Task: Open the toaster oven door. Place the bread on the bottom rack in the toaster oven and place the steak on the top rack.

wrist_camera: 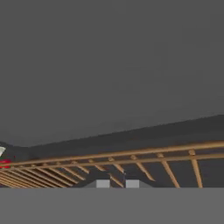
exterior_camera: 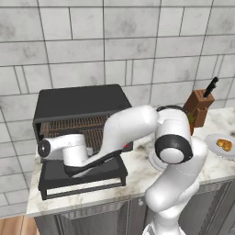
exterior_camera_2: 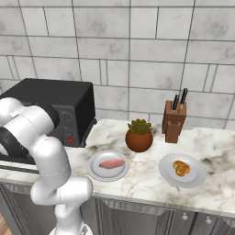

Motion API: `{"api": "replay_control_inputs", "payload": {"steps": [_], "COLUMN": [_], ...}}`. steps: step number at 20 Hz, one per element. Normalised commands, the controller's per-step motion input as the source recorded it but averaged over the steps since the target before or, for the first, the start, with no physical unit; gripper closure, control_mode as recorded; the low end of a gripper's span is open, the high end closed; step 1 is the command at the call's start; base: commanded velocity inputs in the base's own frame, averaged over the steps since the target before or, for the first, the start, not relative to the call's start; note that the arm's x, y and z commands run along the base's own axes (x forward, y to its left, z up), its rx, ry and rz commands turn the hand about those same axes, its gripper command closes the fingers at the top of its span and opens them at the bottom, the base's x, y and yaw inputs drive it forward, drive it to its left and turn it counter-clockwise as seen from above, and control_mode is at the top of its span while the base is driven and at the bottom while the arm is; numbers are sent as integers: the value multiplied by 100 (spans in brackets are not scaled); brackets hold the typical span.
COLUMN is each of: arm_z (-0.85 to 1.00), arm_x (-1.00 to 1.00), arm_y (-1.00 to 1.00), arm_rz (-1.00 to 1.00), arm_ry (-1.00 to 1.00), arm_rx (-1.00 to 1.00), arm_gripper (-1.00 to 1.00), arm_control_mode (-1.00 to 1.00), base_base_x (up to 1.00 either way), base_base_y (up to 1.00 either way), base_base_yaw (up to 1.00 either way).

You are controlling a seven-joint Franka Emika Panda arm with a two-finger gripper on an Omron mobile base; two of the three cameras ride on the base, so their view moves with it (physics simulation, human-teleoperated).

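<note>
The black toaster oven (exterior_camera: 78, 98) stands at the left of the counter, also seen as toaster oven (exterior_camera_2: 59, 98). The toaster oven door (exterior_camera: 82, 176) lies folded down flat in front of it. Copper wire racks (exterior_camera: 89, 126) show in the open cavity. My white hand (exterior_camera: 64, 149) hangs over the door at the oven mouth. In the hand view my gripper (wrist_camera: 117, 183) is partly open, its tips just below a rack (wrist_camera: 131, 157); which rack it is, and whether a wire is clamped, I cannot tell. The bread (exterior_camera_2: 181, 168) lies on the right plate, the steak (exterior_camera_2: 111, 164) on the left plate.
A potted plant (exterior_camera_2: 139, 135) and a knife block (exterior_camera_2: 174, 120) stand behind the two plates near the tiled wall. The bread plate (exterior_camera: 220, 146) sits at the counter's right end. The counter's front edge (exterior_camera_2: 151, 199) runs just before the plates.
</note>
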Motion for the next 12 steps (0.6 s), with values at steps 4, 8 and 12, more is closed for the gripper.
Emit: {"api": "replay_control_inputs", "payload": {"steps": [4,8,12], "arm_z": [-38,21,100], "arm_x": [-100,-57,0], "arm_y": [-21,-14,-10], "arm_rz": [19,10,0], "arm_ry": [25,12,0], "arm_rx": [-9,-1,5], "arm_gripper": [100,100,100], "arm_control_mode": [-100,-100,-100], "base_base_x": [0,0,0], "base_base_y": [0,0,0], "base_base_yaw": [0,0,0]}}
